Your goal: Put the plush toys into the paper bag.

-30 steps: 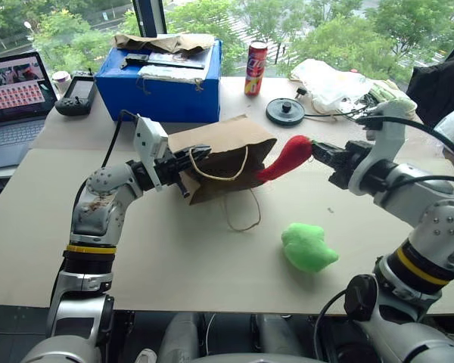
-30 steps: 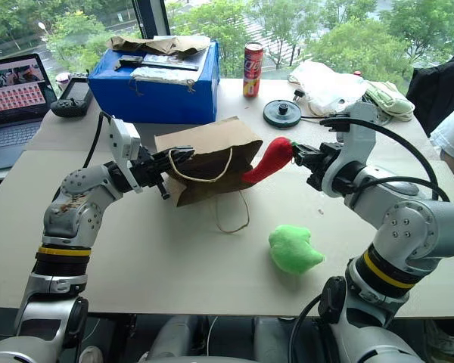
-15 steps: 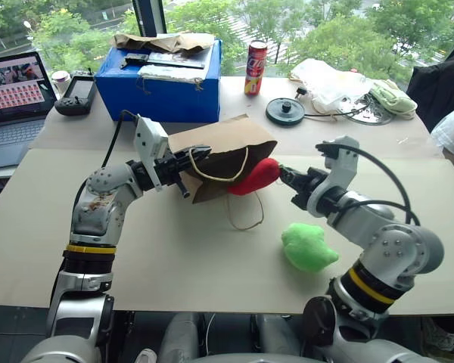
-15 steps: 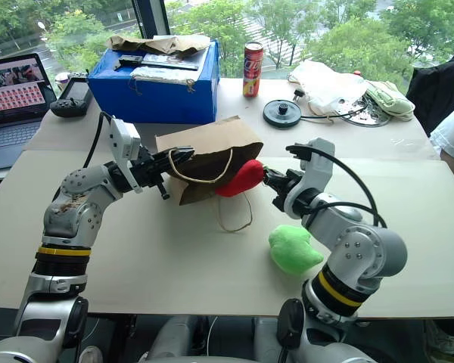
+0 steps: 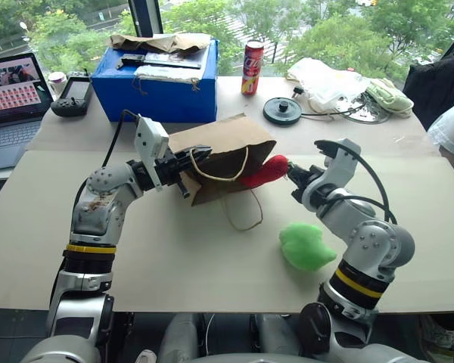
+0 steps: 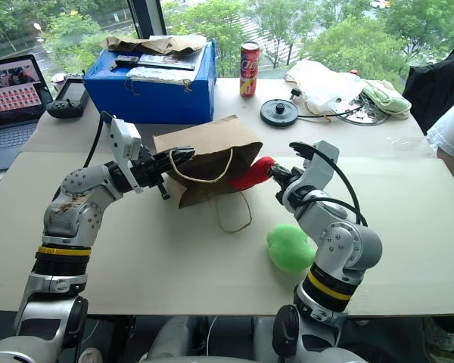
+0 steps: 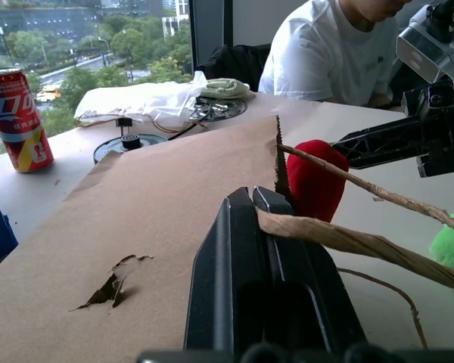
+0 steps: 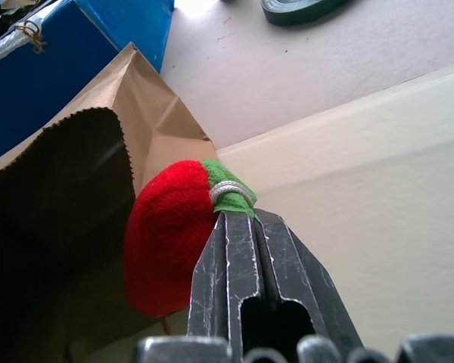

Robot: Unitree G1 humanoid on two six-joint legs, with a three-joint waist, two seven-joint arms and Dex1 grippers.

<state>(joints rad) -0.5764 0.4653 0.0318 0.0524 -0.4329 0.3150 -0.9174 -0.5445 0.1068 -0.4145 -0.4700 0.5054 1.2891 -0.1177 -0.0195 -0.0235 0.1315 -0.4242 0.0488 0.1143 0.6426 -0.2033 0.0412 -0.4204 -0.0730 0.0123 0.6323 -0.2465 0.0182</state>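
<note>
Red chili plush (image 5: 262, 172), apparently half-bagged, hangs from right pincer (image 5: 292, 175).

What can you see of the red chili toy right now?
The chili is a slim, curved red plush with a green fabric cap and a pale loop at its stem end. The right pincer is shut on that stem end, holding it roughly level above the table. Its red tip sits at the open mouth of the bag, which the left pincer holds by its rim. How far in it reaches is hidden.
</note>
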